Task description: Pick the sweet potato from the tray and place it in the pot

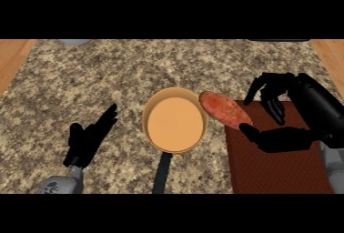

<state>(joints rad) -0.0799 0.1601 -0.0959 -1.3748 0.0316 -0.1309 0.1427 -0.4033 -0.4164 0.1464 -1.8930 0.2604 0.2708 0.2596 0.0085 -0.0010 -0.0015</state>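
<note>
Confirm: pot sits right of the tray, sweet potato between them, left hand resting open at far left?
No. The head view shows the pot left of the tray, not right. The rest holds: sweet potato between them, left hand resting open at far left.

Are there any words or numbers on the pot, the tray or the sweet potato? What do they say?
None: no words, numbers, labels or signs show anywhere, not on the pot, the tray, the sweet potato or the counter.
</note>
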